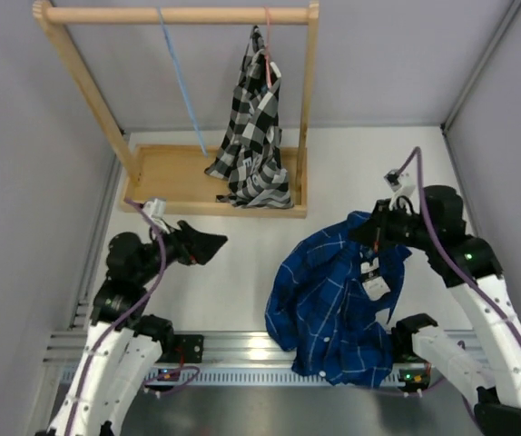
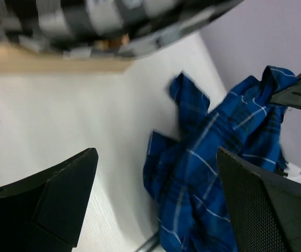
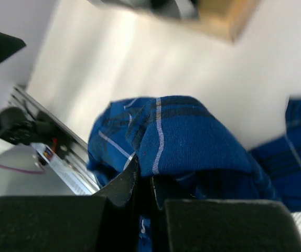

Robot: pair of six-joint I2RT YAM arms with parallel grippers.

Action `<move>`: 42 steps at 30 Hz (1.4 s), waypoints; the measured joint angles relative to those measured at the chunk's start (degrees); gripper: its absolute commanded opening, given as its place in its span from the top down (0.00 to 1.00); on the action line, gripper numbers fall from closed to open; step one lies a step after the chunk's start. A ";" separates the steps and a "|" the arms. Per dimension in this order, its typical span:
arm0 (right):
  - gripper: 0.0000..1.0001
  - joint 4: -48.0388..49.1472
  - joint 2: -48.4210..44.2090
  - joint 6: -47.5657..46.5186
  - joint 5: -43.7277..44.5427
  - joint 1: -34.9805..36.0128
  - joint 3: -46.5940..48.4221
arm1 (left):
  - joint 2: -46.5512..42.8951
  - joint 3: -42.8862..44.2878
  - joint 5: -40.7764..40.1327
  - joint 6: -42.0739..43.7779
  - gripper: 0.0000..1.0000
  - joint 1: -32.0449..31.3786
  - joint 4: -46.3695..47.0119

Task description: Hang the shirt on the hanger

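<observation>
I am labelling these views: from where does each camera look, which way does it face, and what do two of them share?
Top external: above and behind, looking down on the table; shows left arm, right arm, rack, hanger, shirt.
Left wrist: on the left arm, facing rightward across the table to the shirt; open left jaws frame it.
Right wrist: on the right arm, looking along right jaws shut on a shirt fold, table beyond.
Shared: top external and left wrist both show the checked shirt.
</observation>
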 measured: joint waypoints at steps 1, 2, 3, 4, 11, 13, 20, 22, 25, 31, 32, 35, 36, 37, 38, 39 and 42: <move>1.00 1.11 0.55 -0.02 0.42 0.00 -4.83 | 0.98 -3.72 0.72 -1.79 0.02 -0.39 1.09; 1.00 1.40 1.03 -0.04 0.70 -0.02 -8.76 | 1.68 -7.23 0.85 -3.45 0.02 -1.18 2.54; 1.00 1.84 1.14 -0.02 0.85 -0.02 -11.78 | 1.99 -10.47 0.39 -5.07 0.02 -2.47 3.96; 1.00 2.67 0.90 -0.02 0.85 -0.02 -13.94 | 2.10 -12.63 -0.07 -6.10 0.02 -3.91 4.96; 1.00 9.29 -0.92 -0.52 0.83 -0.02 -15.72 | 16.92 -16.81 -19.69 -7.10 0.02 -37.07 19.82; 1.00 9.92 -0.92 -0.85 0.94 -0.02 -15.72 | 25.75 -15.98 -23.58 -6.69 0.08 -41.75 23.71; 1.00 10.14 -0.85 -1.66 1.68 0.00 -14.53 | 46.07 -16.04 -27.69 -7.56 1.00 -42.73 34.03; 1.00 10.56 -0.76 -1.79 1.70 -0.02 -14.34 | 44.98 -15.93 -30.62 -7.32 1.00 -43.06 32.98; 1.00 12.37 -0.39 -1.33 0.66 0.00 -14.38 | 35.52 -14.82 -39.76 -7.30 1.00 -43.39 24.35; 1.00 20.55 0.31 3.19 -2.95 1.92 -16.65 | 16.98 5.20 -62.64 -5.11 1.00 -43.41 -3.82; 1.00 21.57 0.46 4.09 -3.43 2.97 -16.72 | 16.37 10.49 -64.52 -3.72 1.00 -43.41 -6.91; 1.00 26.51 1.60 6.82 -4.57 8.33 -16.41 | 18.73 26.18 -65.81 1.14 1.00 -43.63 -15.32; 1.00 27.54 2.14 7.37 -4.39 10.40 -15.76 | 20.11 30.58 -65.77 2.51 1.00 -43.69 -17.99; 1.00 28.30 2.71 7.61 -3.72 12.59 -14.95 | 21.84 34.34 -65.99 3.72 1.00 -43.69 -20.92; 1.00 28.89 3.21 7.72 -2.56 14.56 -14.16 | 23.52 37.22 -66.58 4.35 1.00 -43.67 -23.34; 1.00 29.44 3.78 7.72 -1.42 16.15 -13.66 | 25.03 38.80 -67.30 4.59 1.00 -43.65 -25.11; 0.99 30.29 5.22 7.89 3.54 20.41 -13.40 | 27.74 36.13 -70.23 3.48 1.00 -43.41 -28.74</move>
